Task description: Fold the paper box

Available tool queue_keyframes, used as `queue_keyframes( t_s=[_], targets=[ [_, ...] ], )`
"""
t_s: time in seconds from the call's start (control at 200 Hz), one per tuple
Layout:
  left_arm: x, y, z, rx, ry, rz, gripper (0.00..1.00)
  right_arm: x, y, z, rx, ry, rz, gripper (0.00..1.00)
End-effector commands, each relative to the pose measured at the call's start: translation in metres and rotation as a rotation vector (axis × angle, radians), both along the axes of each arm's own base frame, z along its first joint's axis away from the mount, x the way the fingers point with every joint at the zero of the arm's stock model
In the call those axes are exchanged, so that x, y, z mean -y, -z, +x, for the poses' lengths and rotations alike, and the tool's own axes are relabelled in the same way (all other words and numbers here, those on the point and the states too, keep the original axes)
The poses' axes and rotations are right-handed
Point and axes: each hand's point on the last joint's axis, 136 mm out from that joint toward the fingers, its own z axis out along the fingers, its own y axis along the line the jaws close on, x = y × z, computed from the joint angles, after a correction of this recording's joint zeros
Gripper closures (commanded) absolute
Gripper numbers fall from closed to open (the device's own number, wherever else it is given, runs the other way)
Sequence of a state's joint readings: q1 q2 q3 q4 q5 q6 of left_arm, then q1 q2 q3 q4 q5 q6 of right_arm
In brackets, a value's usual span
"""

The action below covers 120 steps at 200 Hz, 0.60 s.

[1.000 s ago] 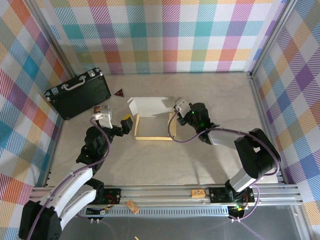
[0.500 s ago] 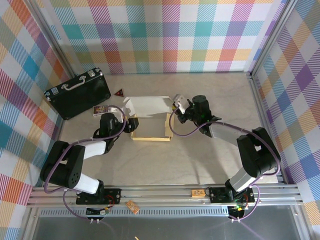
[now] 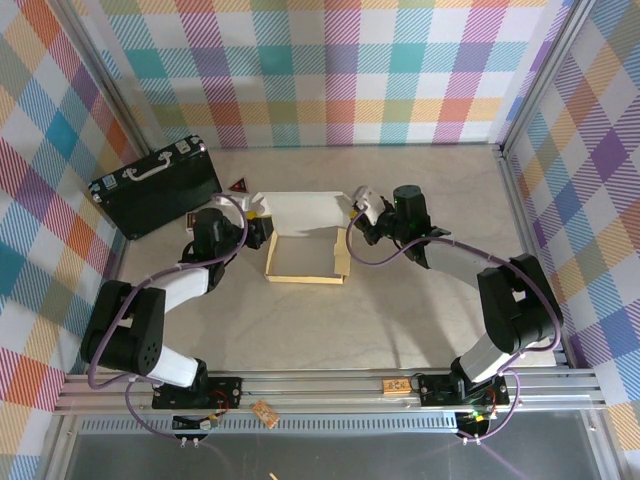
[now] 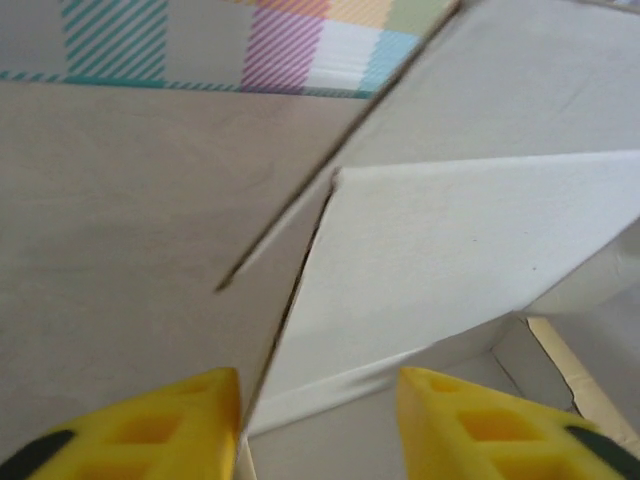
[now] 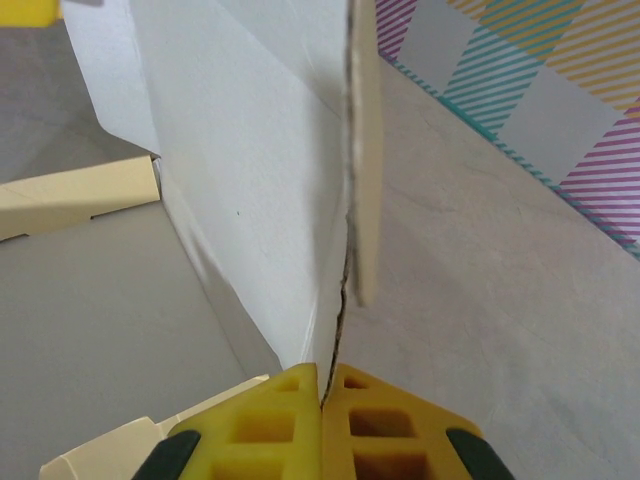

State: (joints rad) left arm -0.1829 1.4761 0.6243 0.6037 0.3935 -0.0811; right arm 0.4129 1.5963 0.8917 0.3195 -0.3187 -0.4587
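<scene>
Right gripper (image 5: 322,400) is fully closed. Its yellow fingers pinch a thin upright cardboard edge of the paper box (image 3: 305,255) at the box's far right corner. The right wrist view shows that edge running straight down between the two pads, with a white face to its left, a detail too fine to read from overhead. Left gripper (image 4: 320,425) sits at the box's far left corner with its jaws partly apart. Its wrist view shows the edge of a white panel standing in the gap, close to the left finger (image 4: 170,420), with no clamp on it visible. From above, the box lies in the middle of the worktop (image 3: 420,310) between the two grippers, with its tan tray open upward and a white panel raised along its far side. A black hard case (image 3: 155,187) rests at the far left, well apart from the box.
</scene>
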Motion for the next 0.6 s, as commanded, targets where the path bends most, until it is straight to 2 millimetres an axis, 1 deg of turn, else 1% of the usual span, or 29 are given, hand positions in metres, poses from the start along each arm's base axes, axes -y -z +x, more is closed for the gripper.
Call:
queue_keyframes(
  t_s=[0.0, 0.115, 0.19, 0.22, 0.33, 0.445, 0.53, 0.595],
  targets=[
    [0.011, -0.006, 0.001, 0.012, 0.093, -0.010, 0.75, -0.003, -0.002, -0.003, -0.006, -0.045, -0.001, 1.00],
    [0.012, -0.008, -0.004, 0.004, 0.102, -0.006, 0.93, -0.002, -0.005, -0.001, -0.014, -0.035, 0.007, 1.00],
    [0.011, -0.009, -0.009, 0.008, 0.064, 0.015, 0.96, -0.003, -0.008, 0.001, -0.055, -0.009, 0.041, 1.00],
    [0.011, -0.009, -0.011, 0.011, 0.049, 0.029, 0.99, -0.003, -0.010, 0.002, -0.081, 0.012, 0.057, 1.00],
    [0.015, -0.008, -0.017, 0.008, 0.001, 0.046, 1.00, -0.007, -0.019, 0.003, -0.151, 0.108, 0.127, 1.00],
    [0.026, -0.001, -0.021, -0.019, 0.001, 0.034, 1.00, -0.017, -0.022, -0.003, -0.126, 0.185, 0.097, 1.00],
    [0.034, 0.004, -0.024, -0.035, -0.002, 0.032, 1.00, -0.022, -0.021, -0.004, -0.114, 0.250, 0.073, 1.00],
    [0.039, 0.007, -0.027, -0.038, -0.005, 0.037, 1.00, -0.022, -0.016, -0.002, -0.114, 0.310, 0.056, 1.00]
  ],
)
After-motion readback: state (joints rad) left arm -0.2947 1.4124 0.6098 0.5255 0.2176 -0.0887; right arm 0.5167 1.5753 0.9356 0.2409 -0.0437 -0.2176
